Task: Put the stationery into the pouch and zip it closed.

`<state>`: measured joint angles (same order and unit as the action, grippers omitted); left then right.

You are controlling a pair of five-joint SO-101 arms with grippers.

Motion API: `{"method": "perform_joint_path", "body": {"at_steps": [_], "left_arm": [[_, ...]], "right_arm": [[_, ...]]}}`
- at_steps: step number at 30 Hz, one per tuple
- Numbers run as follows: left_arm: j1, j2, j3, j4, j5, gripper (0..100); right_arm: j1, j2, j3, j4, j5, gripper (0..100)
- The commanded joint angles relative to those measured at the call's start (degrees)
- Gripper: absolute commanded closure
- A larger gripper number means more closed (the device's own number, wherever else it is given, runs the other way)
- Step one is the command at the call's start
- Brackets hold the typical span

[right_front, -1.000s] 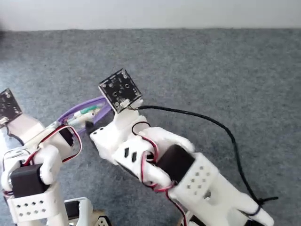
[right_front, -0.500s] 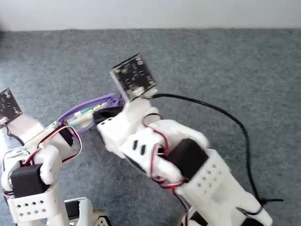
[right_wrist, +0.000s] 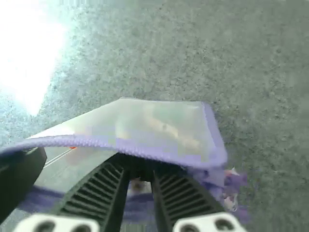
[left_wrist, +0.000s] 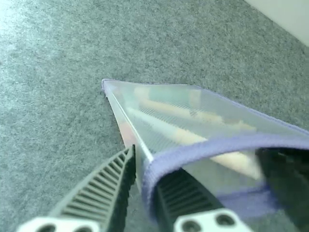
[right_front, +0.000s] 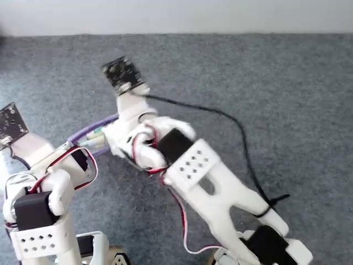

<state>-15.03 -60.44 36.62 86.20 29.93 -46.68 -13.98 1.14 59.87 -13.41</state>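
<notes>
Cloth, grey and napped like carpet, covers the table [right_front: 276, 77] and runs back to a pale wall [right_front: 176, 16]. A patch of glare [right_wrist: 24, 58] lies on it. The pouch [right_front: 91, 132], clear with a purple rim, sits toward the near left of the table, between the two arms, with pens [left_wrist: 186, 137] inside it. The left hand [left_wrist: 140, 154] is clamped on the rim at one end. The right hand [right_wrist: 141, 169] has its fingers drawn together inside the pouch's open mouth farther along. A black cable [right_front: 231, 118] trails from the right arm.
</notes>
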Motion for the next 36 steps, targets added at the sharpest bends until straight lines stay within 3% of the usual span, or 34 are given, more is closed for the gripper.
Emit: {"method": "perform_joint_path", "body": {"at_steps": [1,6,10,13,24,36], "left_arm": [[-0.44,-0.18,-0.48,-1.14,0.53,99],[-0.44,-0.18,-0.48,-1.14,0.53,99],[-0.44,-0.18,-0.48,-1.14,0.53,99],[-0.44,-0.18,-0.48,-1.14,0.53,99],[-0.44,-0.18,1.54,-1.23,0.44,99],[-0.44,-0.18,1.45,-2.02,0.44,99]], "right_arm": [[0.75,-5.93,-6.86,4.88,0.70,98.7],[2.33,-9.36,-7.03,19.12,0.44,95.4],[5.76,-9.71,-6.95,28.44,0.35,78.0],[7.52,-8.75,-6.95,28.79,0.35,69.1],[4.18,0.66,2.99,14.73,0.70,77.5],[3.65,1.36,17.14,-5.93,5.54,77.5]]}}
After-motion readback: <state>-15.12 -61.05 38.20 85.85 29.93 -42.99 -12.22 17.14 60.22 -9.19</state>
